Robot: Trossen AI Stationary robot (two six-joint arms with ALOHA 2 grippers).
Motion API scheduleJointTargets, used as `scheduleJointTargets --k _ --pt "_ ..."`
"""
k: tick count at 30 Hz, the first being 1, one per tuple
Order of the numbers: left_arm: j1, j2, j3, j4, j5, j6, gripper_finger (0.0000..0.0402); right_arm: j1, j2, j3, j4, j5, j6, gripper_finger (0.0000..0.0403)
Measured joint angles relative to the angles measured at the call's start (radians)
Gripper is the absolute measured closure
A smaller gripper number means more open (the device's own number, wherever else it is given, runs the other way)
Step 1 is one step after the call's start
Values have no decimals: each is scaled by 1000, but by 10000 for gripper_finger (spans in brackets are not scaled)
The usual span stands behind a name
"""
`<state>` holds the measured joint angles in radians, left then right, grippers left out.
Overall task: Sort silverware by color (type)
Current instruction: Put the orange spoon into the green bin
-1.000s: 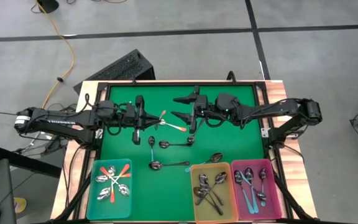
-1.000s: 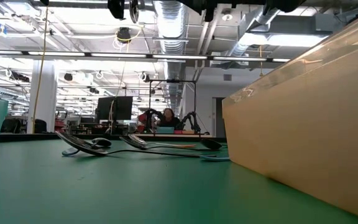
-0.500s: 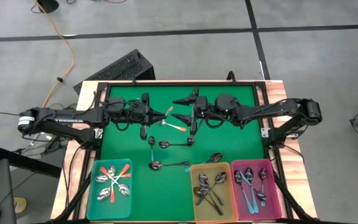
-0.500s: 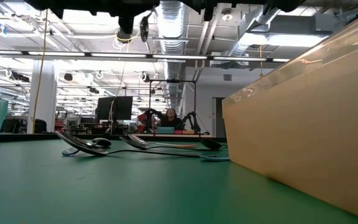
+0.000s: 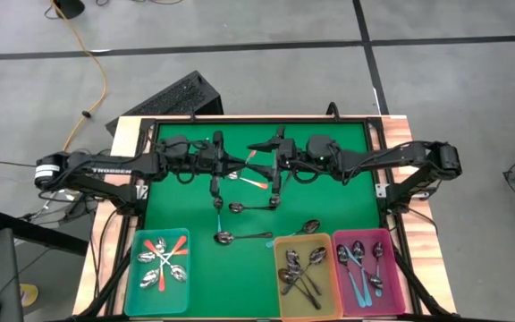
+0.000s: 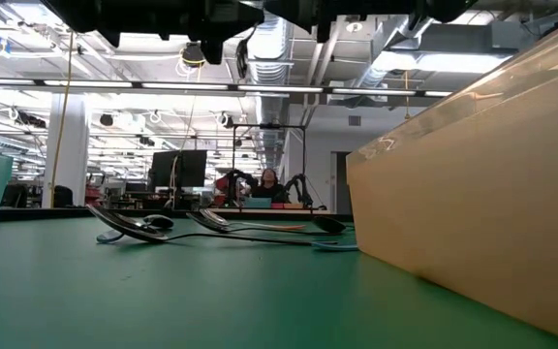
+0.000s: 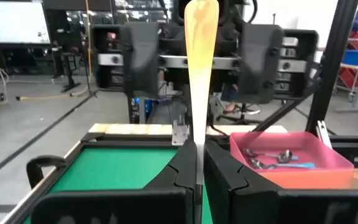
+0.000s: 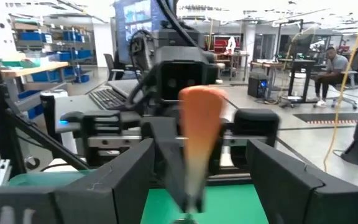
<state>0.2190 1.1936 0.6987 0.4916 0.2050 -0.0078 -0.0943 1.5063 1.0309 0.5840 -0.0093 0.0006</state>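
Seen from above, we count one orange-handled spoon (image 5: 254,176) held over the middle of the green bench (image 5: 347,201), between the two arms. The left gripper (image 5: 237,167) has its fingers clamped together on the spoon's bowl end; in the left wrist view the orange handle rises straight out from between those shut fingers (image 7: 182,171). The right gripper (image 5: 275,167) faces it from the other side with its fingers (image 8: 129,180) spread wide apart, one on either side of the handle and not touching it.

Four loose spoons lie on the mat nearer the front edge: a blue-handled one (image 5: 218,207), one with a dark handle (image 5: 253,206) just beside it, a third (image 5: 242,236) closer to the bins, and a fourth (image 5: 307,227) just behind the yellow bin. From the low view these lie flat in a cluster, partly overlapping.

Three bins stand along the front edge. The teal bin (image 5: 133,268), at the left front corner, holds about five orange-handled spoons. The yellow bin (image 5: 280,268) in the middle holds roughly five dark-handled spoons, heaped so that we cannot count them exactly. The pink bin (image 5: 399,268), at the right front corner, holds about four blue-handled spoons.

A black box (image 5: 173,97) lies on the floor beyond the back left corner.
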Motion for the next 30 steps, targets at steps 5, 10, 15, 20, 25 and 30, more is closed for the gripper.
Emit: scheduleJointTargets --k 5,10,15,20,25,30 --pt "0 31 6 21 28 -4 401 0 37 0 1 0 0 127" --pt "0 71 37 20 42 -5 401 0 65 0 52 5 1 127" --pt "0 65 38 -21 44 7 401 3 65 0 49 7 0 128" --pt "0 62 39 -4 26 11 401 -1 60 0 68 8 -1 139" --pt "0 65 39 -4 25 15 401 0 60 0 65 12 -6 175" --pt "0 65 39 -6 24 14 401 0 60 0 65 12 -9 250"
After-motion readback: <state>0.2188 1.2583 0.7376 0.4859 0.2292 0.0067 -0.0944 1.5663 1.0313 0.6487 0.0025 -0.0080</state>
